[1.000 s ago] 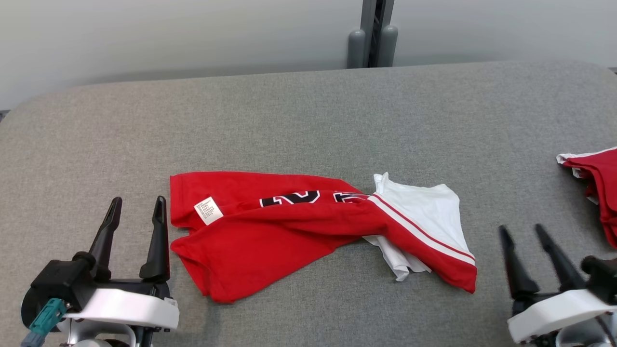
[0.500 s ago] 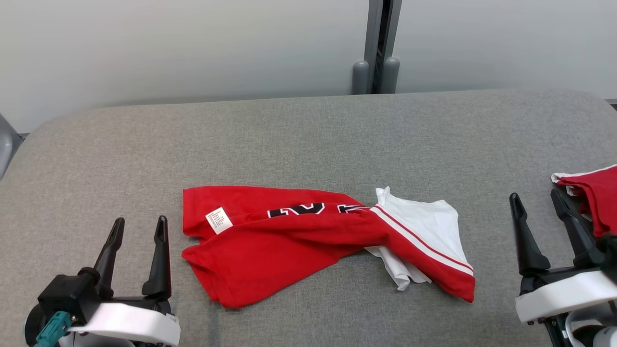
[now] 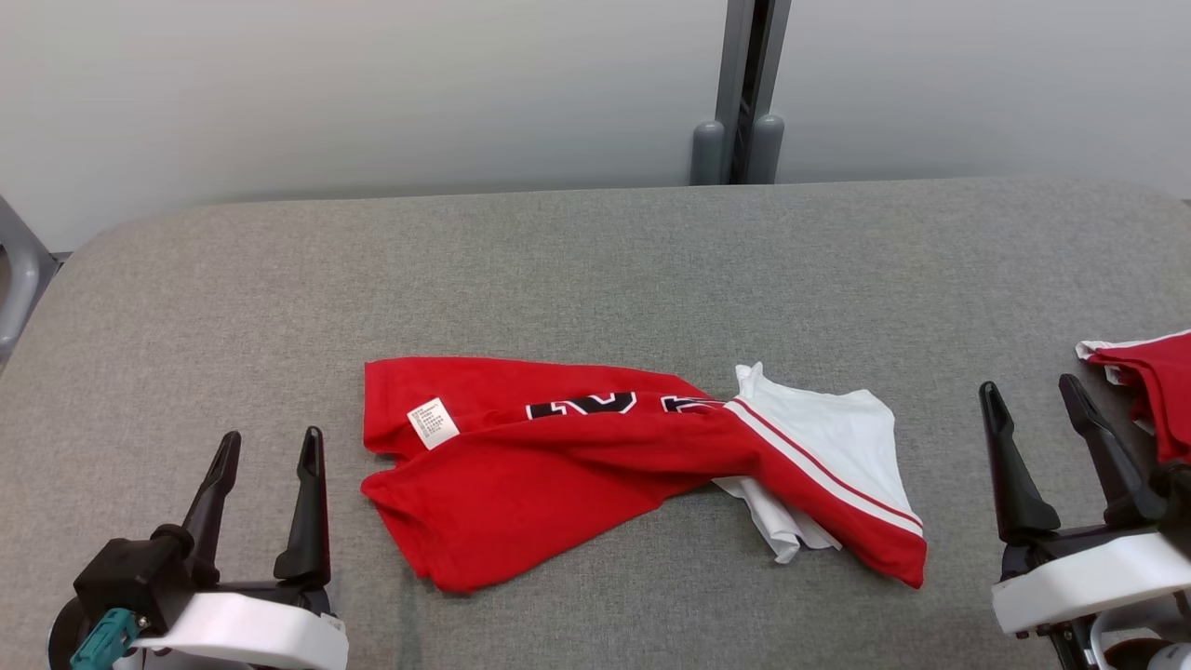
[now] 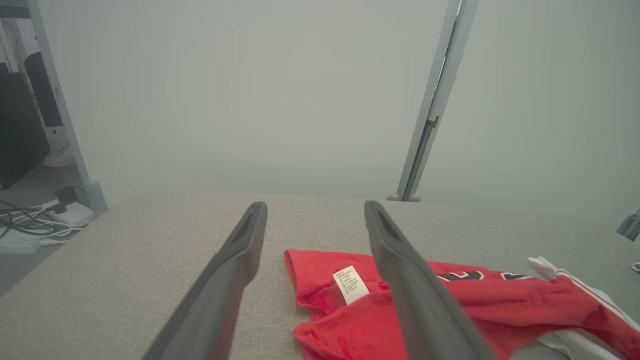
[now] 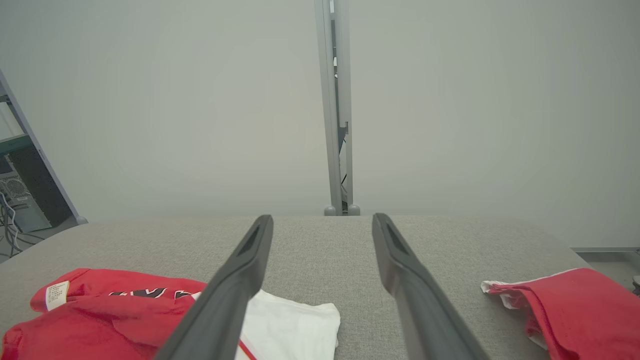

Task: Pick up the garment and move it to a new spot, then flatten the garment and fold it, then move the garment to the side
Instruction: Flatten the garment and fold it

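The garment point(image 3: 558, 465) lies crumpled in the middle of the grey table: a red jersey with a white sleeve point(image 3: 828, 437) at its right end, part of the black print and a small white label point(image 3: 434, 422) showing. My left gripper point(image 3: 270, 447) stands open at the lower left, a short way left of the garment's red edge. My right gripper point(image 3: 1031, 394) stands open at the lower right, apart from the sleeve. The left wrist view shows the garment point(image 4: 450, 300) just beyond my open left gripper point(image 4: 315, 207). In the right wrist view the garment point(image 5: 115, 310) lies left of the open right gripper point(image 5: 322, 220).
Another red and white piece of clothing point(image 3: 1149, 381) lies at the table's right edge, close to my right gripper, also seen as the red cloth point(image 5: 575, 305) in the right wrist view. A grey post point(image 3: 742, 93) stands behind the padded table point(image 3: 595, 270). Cables point(image 4: 30, 225) lie on the floor at left.
The head camera has tilted up, so the whole scene sits lower in view. My right gripper has risen and come further into view near the side cloth. The garment lies as before.
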{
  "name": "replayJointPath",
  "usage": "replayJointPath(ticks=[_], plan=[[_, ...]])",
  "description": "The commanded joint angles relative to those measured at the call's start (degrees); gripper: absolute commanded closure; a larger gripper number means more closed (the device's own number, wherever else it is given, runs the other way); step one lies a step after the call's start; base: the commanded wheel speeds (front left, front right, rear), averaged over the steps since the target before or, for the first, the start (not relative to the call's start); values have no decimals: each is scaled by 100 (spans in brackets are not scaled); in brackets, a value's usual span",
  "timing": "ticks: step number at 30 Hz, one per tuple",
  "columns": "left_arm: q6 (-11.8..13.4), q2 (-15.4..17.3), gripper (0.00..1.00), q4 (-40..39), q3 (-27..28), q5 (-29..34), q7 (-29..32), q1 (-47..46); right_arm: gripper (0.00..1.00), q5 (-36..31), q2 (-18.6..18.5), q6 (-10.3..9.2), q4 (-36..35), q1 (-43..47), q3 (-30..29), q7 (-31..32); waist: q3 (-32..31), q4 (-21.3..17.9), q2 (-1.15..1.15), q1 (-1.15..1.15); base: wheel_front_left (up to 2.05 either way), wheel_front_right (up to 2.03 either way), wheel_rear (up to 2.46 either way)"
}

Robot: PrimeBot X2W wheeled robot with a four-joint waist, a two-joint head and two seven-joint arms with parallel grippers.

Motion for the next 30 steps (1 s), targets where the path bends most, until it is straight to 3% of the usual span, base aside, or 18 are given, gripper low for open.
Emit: replayJointPath(ticks=[1,7,10,15,25,26,27,28,30], plan=[[36,35,0,-24,12,-21,-22,-1,0,14,-10,-2,-27,41,-12,19,5,4,0,0,0,0,0],[-66,115,0,10,-30,1,121,-374,0,26,-4,-2,-85,2,-55,66,121,57,0,0,0,0,0],[-228,101,0,289,-142,-256,597,-618,0,-10,-6,-2,-115,-63,-53,86,240,43,0,0,0,0,0],[-545,-15,0,1142,-268,-845,1330,-945,0,-22,6,-2,-108,-147,30,45,466,-63,0,0,0,0,0],[-1305,-244,0,2856,-172,-1668,1685,-1494,0,7,-1,-2,22,-335,85,-59,775,-263,0,0,0,0,0],[-1370,-243,10,2967,-160,-1726,1698,-1541,0,10,-2,-2,36,-346,85,-66,788,-277,0,0,0,0,0],[-1449,-245,64,3059,-159,-1779,1713,-1583,0,16,-2,-2,46,-354,85,-74,798,-290,0,0,0,0,0],[-1524,-248,100,3119,-147,-1804,1663,-1628,0,23,-1,-2,61,-363,83,-73,807,-302,0,0,0,0,0],[-1602,-221,100,3243,-151,-1795,1622,-1704,0,38,1,-2,81,-378,67,-96,819,-318,0,0,0,0,0]])
